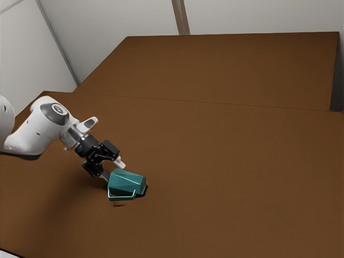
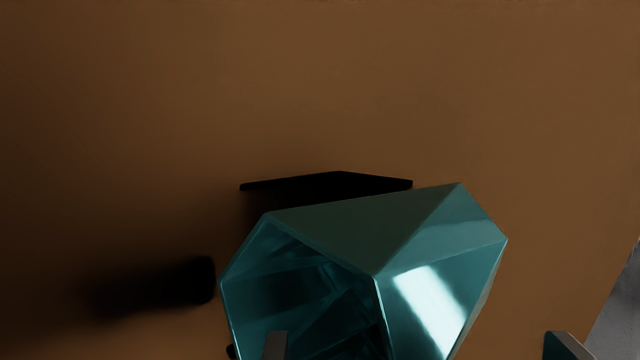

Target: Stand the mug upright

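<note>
Reading the exterior view as a clock face, the mug (image 1: 128, 180) is lying on its side on the worktop (image 1: 226, 177), towards 7 o'clock from the centre. Its mouth is facing about 9 o'clock, its base is pointing towards 3, and its handle (image 1: 121, 199) is sitting at 6 o'clock of the body. The arm (image 1: 47, 122) is reaching in from 9 o'clock, and the fingers (image 1: 113, 170) are hovering by the mouth, between 10 and 11 o'clock of the mug. They are standing open, wide apart, and are not gripping anything. In the wrist view, one tip is showing against the mouth while the other is showing beyond the outer wall; whether either is touching the mug, I cannot tell
</note>
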{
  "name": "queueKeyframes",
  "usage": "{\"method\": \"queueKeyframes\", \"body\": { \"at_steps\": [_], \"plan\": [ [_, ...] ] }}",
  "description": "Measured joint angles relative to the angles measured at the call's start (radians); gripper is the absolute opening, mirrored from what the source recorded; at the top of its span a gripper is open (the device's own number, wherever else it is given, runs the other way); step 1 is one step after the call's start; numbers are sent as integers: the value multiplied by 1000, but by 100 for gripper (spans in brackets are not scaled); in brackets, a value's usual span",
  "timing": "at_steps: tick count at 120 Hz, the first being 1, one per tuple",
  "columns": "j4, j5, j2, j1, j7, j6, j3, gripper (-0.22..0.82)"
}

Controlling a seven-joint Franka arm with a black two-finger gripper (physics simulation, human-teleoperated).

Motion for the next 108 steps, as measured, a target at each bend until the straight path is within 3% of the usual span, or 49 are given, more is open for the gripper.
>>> {"method": "queueKeyframes", "body": {
  "at_steps": [65,108],
  "plan": [
    [-6,-83,18,-35,12,52,-6,0],
    [-6,-98,-38,-81,10,54,-7,-15]
  ]
}}
